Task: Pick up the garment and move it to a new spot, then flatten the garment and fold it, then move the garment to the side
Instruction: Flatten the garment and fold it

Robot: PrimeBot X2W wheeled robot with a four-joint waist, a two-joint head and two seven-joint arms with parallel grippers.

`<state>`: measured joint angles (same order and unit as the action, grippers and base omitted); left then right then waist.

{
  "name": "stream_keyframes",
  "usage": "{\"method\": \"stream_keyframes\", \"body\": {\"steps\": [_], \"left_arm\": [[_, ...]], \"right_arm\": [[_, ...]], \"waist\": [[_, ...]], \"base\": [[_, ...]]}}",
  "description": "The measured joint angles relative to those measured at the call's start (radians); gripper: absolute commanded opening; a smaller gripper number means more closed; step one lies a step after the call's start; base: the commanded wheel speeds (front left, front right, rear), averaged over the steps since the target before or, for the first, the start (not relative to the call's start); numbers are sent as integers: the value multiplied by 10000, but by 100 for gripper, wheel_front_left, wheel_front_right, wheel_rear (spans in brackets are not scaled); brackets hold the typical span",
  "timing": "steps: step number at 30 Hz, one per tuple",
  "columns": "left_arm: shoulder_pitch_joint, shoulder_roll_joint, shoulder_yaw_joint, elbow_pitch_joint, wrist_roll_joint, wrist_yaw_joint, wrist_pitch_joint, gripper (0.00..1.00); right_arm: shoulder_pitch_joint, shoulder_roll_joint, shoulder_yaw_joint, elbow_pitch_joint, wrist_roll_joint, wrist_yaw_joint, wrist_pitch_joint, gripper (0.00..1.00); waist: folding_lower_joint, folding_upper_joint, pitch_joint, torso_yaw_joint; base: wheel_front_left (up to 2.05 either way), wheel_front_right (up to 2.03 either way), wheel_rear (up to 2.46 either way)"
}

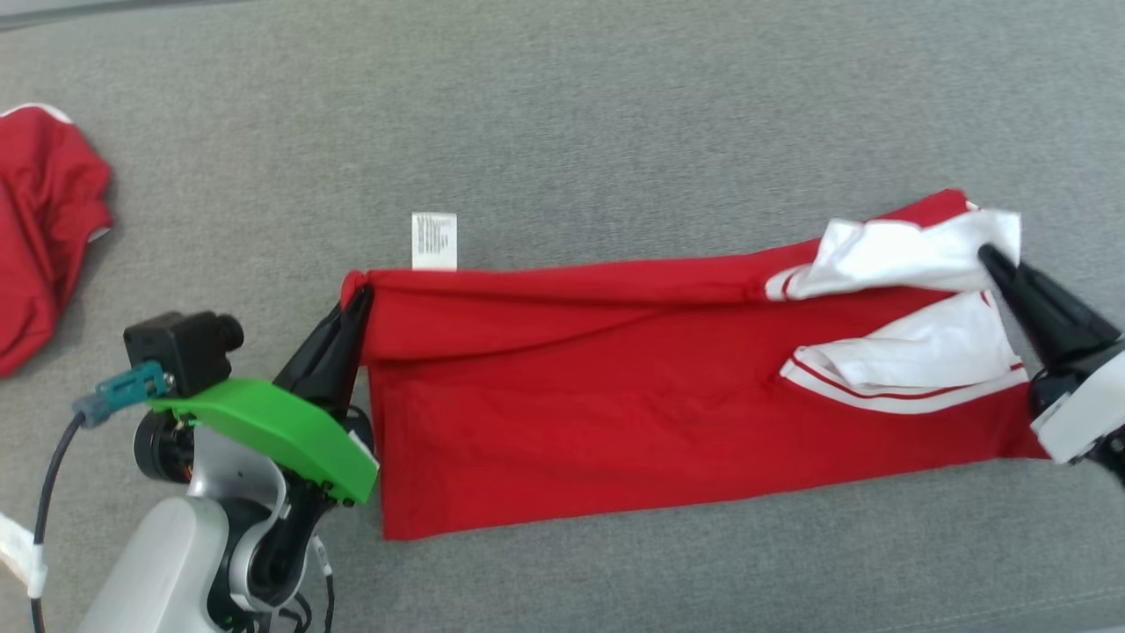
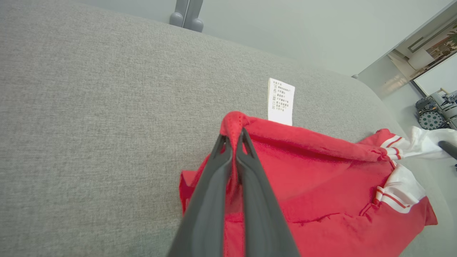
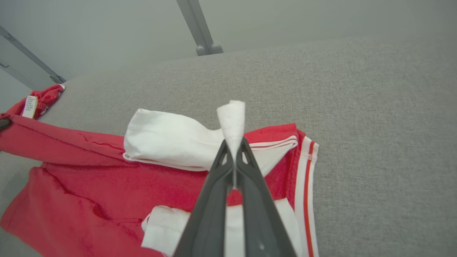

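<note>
A red garment (image 1: 598, 387) with white sleeves lies stretched across the grey cushion, its far edge lifted into a fold. My left gripper (image 1: 359, 303) is shut on the garment's red left corner (image 2: 234, 123), right by a white care label (image 1: 434, 240). My right gripper (image 1: 991, 257) is shut on the white sleeve (image 3: 232, 117) at the garment's right end. A second white sleeve (image 1: 914, 356) with red stripes lies flat below it.
Another red garment (image 1: 39, 229) lies bunched at the cushion's left edge. Grey cushion (image 1: 562, 114) stretches bare beyond the garment. Grey frame posts (image 3: 200, 32) stand behind the cushion's far edge.
</note>
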<state>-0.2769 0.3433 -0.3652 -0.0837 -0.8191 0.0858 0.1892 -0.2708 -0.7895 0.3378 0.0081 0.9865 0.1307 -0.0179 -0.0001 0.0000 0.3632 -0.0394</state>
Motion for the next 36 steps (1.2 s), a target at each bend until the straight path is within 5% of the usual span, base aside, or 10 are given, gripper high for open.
{"method": "stream_keyframes", "body": {"steps": [12, 13, 14, 15, 16, 21, 27, 30, 36], "left_arm": [[502, 207, -263, 433, 355, -568, -915, 0], [541, 219, -305, 479, 418, -614, -970, 10], [602, 251, -374, 522, 554, -709, -1078, 33], [668, 284, -435, 548, 662, -798, -1202, 71], [732, 316, -504, 583, 700, -880, -1273, 100], [1628, 598, -1012, 959, 1055, -1277, -1659, 100], [3520, 679, -458, 1325, 1442, -249, -3312, 100], [4253, 328, 341, 1381, 1580, 420, -4351, 100], [4835, -1563, 2316, 190, 3292, 541, -4520, 100]], "right_arm": [[507, 1097, -117, 282, -1012, 0, 265, 0], [498, 1103, -113, 314, -1158, 0, 265, 0], [491, 1116, -132, 366, -1273, 0, 265, 14], [490, 1131, -148, 445, -1386, 0, 282, 74], [492, 1135, -148, 497, -1503, 0, 295, 100], [854, 1120, -341, 614, -1689, 0, 416, 100], [1682, 980, -1200, 525, -1505, 2, 476, 100], [2000, 1106, -1894, 809, -1557, 0, 424, 100], [2362, 1918, -2788, 1641, -1858, 0, 821, 100]], "waist": [[0, 0, -261, -446], [0, 0, -258, -429], [0, 0, -259, -407], [0, 0, -264, -386], [0, 0, -270, -373], [0, 0, -430, -338], [0, 0, -853, -451], [0, 0, -1097, -513], [0, 0, -1671, -389]], "base": [[0, 0, 0], [0, 0, 0], [0, 0, 0], [0, 0, 0], [0, 0, 0], [0, 0, 0], [0, 0, 0], [0, 0, 0], [0, 0, 0]]}}
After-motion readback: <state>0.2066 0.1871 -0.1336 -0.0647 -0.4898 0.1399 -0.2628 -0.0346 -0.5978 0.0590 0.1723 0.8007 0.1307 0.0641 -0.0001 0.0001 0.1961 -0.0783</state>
